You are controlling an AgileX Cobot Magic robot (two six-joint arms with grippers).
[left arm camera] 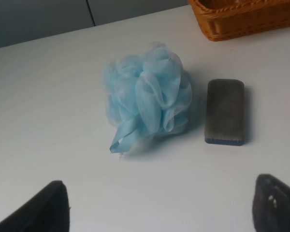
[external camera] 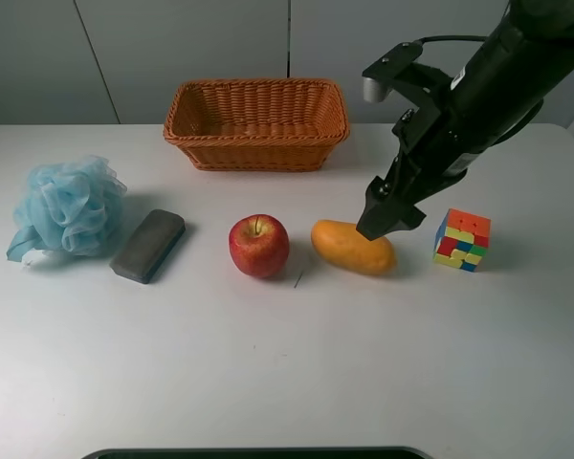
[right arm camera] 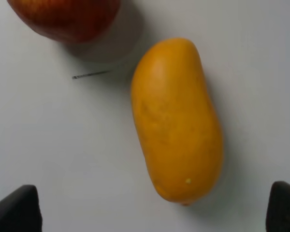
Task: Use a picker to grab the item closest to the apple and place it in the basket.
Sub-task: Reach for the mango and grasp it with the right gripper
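Observation:
A red apple [external camera: 259, 245] sits mid-table. An orange mango [external camera: 352, 248] lies just right of it, the nearest item. My right gripper [external camera: 390, 216] hangs open directly above the mango's right end, not touching it. In the right wrist view the mango [right arm camera: 176, 121] lies between the two dark fingertips [right arm camera: 17, 209], with the apple [right arm camera: 65, 18] at the edge. The woven basket [external camera: 257, 124] stands behind at the table's back. My left gripper [left arm camera: 159, 212] is open and empty, out of the exterior view, looking at the table's left side.
A blue bath pouf [external camera: 65, 207] and a grey block [external camera: 148, 245] lie left of the apple; both show in the left wrist view, pouf [left arm camera: 147, 94] and block [left arm camera: 225, 111]. A colourful puzzle cube [external camera: 462, 240] sits right of the mango.

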